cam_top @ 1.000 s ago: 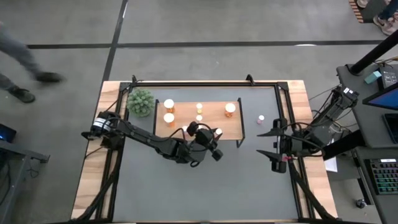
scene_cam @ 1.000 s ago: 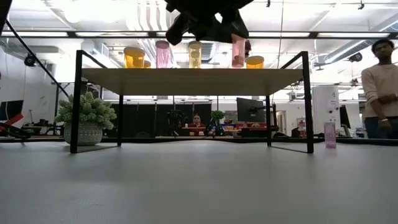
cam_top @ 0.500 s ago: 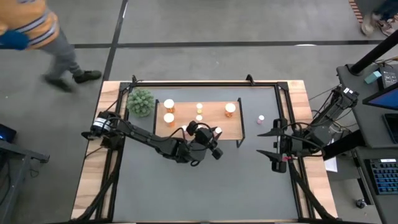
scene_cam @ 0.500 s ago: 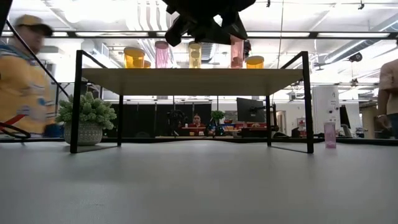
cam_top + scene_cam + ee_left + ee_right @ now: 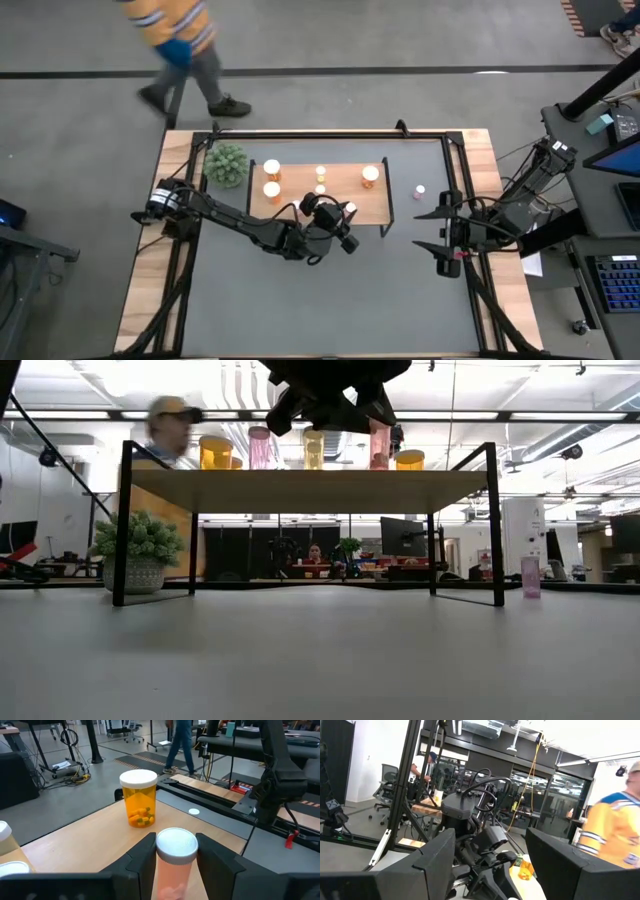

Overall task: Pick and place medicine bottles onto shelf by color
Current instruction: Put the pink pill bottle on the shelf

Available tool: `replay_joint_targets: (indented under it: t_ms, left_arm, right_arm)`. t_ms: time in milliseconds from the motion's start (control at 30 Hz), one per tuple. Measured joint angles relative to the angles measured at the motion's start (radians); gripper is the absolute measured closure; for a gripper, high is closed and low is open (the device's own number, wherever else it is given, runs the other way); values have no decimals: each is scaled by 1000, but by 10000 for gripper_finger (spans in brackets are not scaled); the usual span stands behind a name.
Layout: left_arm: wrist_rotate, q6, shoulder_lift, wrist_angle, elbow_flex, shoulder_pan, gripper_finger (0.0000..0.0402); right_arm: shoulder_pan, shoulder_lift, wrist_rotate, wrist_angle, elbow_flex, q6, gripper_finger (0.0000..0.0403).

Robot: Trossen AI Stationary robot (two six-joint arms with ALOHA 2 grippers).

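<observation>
My left gripper (image 5: pixel 347 218) is shut on a small pink bottle with a white cap (image 5: pixel 176 851) over the near right part of the light-wood shelf (image 5: pixel 340 178). On the shelf stand three orange bottles (image 5: pixel 271 167) (image 5: pixel 271 188) (image 5: pixel 370 174), two small yellow ones (image 5: pixel 320 172) and, in the low view, another pink one (image 5: pixel 261 447). One more pink bottle (image 5: pixel 419 190) stands on the table right of the shelf. My right gripper (image 5: pixel 443 240) is open and empty at the table's right side. My left gripper pinches the pink bottle's side just below the cap (image 5: pixel 172 870) between its two fingers (image 5: pixel 144 857). The fingers come from the table's near left, slanting a little down. The bottle is upright, its base (image 5: pixel 381 464) at the shelf top; whether it rests there, I cannot tell.
A green spiky plant in a pot (image 5: pixel 227 163) stands off the shelf's far left corner. The shelf's black legs (image 5: pixel 494 525) stand on the dark table. A person (image 5: pixel 180 40) walks on the floor beyond the table's far edge.
Both arms and all bottles have kept still. A person has walked along the floor beyond the far edge, from the left toward the middle.
</observation>
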Motion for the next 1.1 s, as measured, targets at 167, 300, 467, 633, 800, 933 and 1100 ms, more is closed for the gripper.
replay_joint_targets:
  t_ms: [167, 300, 467, 633, 800, 933, 1100]
  left_arm:
    - [0, 0, 0, 0, 0, 1, 288]
    - [1, -1, 0, 0, 0, 1, 288]
    - [1, 1, -1, 1, 3, -3, 288]
    - [1, 17, -8, 2, 19, -7, 288]
    - [1, 55, -10, 2, 55, -20, 288]
    - [0, 111, -10, -1, 100, -55, 288]
    - [-6, 192, -55, 1, 141, -111, 288]
  right_arm:
    - [0, 0, 0, 0, 0, 0, 170]
    - [0, 0, 0, 0, 0, -1, 170]
    - [0, 0, 0, 0, 0, -1, 170]
    - [0, 0, 0, 0, 0, -3, 170]
    - [0, 0, 0, 0, 0, -2, 170]
    - [0, 0, 0, 0, 0, -4, 170]
    - [0, 0, 0, 0, 0, -6, 170]
